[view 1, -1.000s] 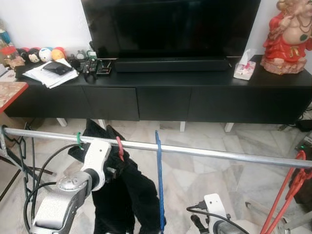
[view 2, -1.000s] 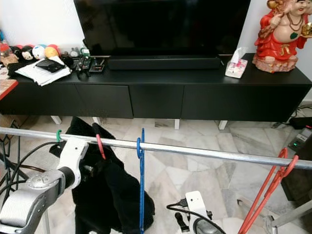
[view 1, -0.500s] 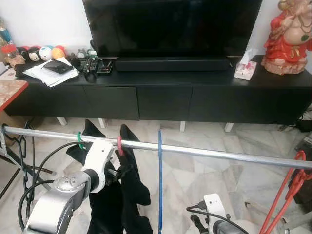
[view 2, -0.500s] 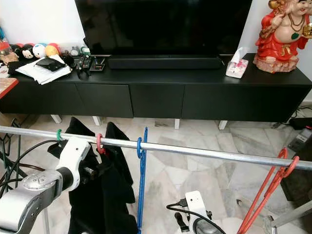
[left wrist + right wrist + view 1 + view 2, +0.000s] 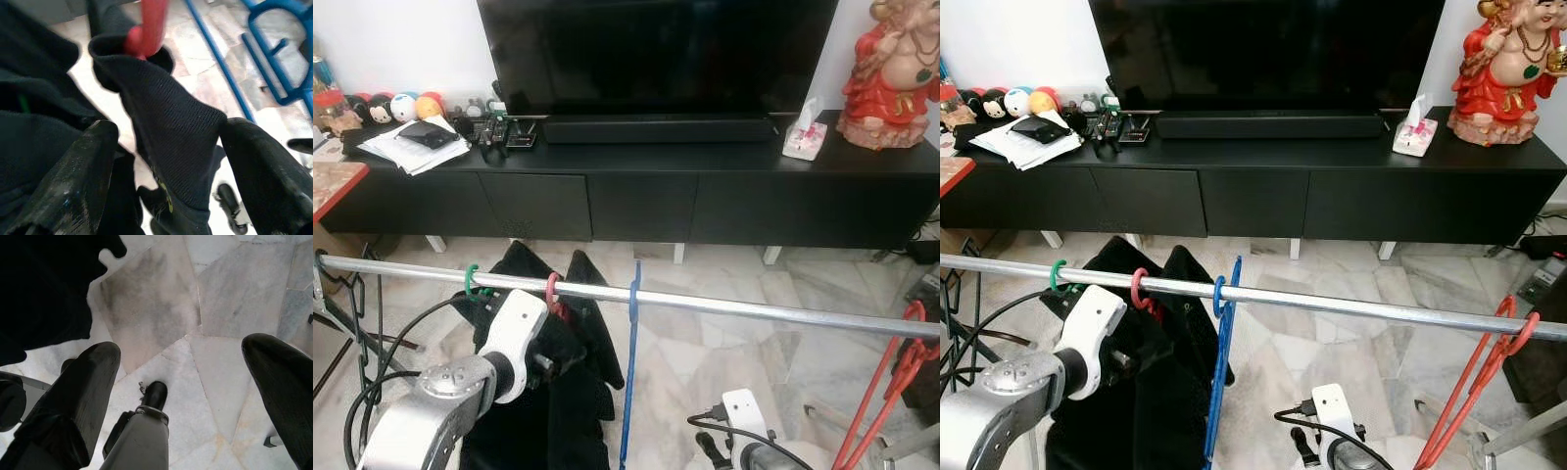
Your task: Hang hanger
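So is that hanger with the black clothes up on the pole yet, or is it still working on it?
Looks done: the red hanger hooks over the rail, carrying the black garment. In hand: the left gripper sits open around the cloth. Left: pulling that arm away.

Nothing here can be read. The papers (image 5: 411, 147) on the black TV cabinet (image 5: 636, 196), at its left end, are too far off and too small to show any print, and the tissue box (image 5: 805, 140) toward its right end shows a pattern but no letters I can make out. The yellowish marks on the black garment (image 5: 166, 147) in the left wrist view are too blurred to read.
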### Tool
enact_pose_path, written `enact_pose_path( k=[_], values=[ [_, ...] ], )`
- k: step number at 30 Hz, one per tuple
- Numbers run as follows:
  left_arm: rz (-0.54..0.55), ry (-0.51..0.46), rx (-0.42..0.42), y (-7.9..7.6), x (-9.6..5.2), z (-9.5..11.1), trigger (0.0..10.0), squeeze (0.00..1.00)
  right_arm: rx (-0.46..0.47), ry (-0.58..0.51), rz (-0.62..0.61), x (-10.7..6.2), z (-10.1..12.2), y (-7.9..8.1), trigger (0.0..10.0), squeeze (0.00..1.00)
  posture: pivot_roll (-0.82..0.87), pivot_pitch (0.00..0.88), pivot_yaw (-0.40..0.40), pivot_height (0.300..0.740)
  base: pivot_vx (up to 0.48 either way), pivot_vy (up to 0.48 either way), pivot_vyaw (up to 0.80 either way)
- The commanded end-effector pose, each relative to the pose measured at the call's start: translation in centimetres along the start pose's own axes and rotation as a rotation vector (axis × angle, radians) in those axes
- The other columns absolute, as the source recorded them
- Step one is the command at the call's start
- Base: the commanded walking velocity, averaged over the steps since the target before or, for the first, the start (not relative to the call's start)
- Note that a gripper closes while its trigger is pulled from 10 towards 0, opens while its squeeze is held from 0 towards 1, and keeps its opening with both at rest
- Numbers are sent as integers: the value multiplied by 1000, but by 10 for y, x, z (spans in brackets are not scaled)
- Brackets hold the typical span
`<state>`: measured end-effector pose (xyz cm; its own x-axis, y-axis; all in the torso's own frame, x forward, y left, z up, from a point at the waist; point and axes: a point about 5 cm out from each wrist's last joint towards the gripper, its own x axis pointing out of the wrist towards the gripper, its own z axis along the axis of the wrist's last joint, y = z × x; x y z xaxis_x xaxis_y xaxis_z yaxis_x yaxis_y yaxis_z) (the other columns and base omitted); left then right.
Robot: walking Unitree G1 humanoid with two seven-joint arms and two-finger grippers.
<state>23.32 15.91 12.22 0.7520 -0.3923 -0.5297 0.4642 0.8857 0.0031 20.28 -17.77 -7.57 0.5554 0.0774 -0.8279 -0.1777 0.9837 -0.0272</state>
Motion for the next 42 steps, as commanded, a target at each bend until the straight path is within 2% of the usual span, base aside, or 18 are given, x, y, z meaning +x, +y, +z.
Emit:
enact_pose_path(
  k=[1,8,10,13,17,26,30,31,32,33,34,42],
  values=[
    [52,16,-10,7,0,-3,10000,0,3,3,5,0,1,2,10000,0,8,0,31,740,0,0,0],
    [73,33,-28,11,6,-12,10000,0,7,3,5,0,0,2,10000,0,3,0,33,740,0,0,0],
    [82,43,1,14,10,-17,10000,0,7,3,6,0,0,2,10000,0,0,0,34,740,0,0,0],
    [99,-14,-38,21,15,-15,10000,0,9,2,5,0,0,2,10000,0,-5,0,35,740,0,0,0],
    [102,-77,-44,28,22,-16,10000,0,10,2,5,0,0,2,10000,0,-10,0,38,740,0,0,0],
    [138,-108,-80,41,32,-33,10000,0,14,2,2,0,0,2,10000,0,-13,0,39,740,0,0,0],
    [96,-124,-64,40,37,-37,9608,0,11,2,2,0,0,2,10000,0,-17,0,34,740,0,0,0],
    [93,-127,-63,40,39,-39,8510,0,11,2,2,0,0,2,10000,0,-17,0,34,740,0,0,0],
    [97,-130,-55,41,40,-39,3373,0,11,2,2,0,0,2,10000,0,-17,0,34,740,0,0,0],
    [101,-132,-49,42,40,-40,3373,0,11,2,2,0,0,2,10000,0,-17,0,34,740,0,0,0],
    [108,-132,-47,43,40,-40,0,0,12,2,2,0,0,1,10000,0,-21,0,35,740,0,0,0],
    [127,-168,-47,48,38,-40,0,0,11,3,2,0,0,1,10000,0,-17,0,32,740,0,0,0]
  ],
)
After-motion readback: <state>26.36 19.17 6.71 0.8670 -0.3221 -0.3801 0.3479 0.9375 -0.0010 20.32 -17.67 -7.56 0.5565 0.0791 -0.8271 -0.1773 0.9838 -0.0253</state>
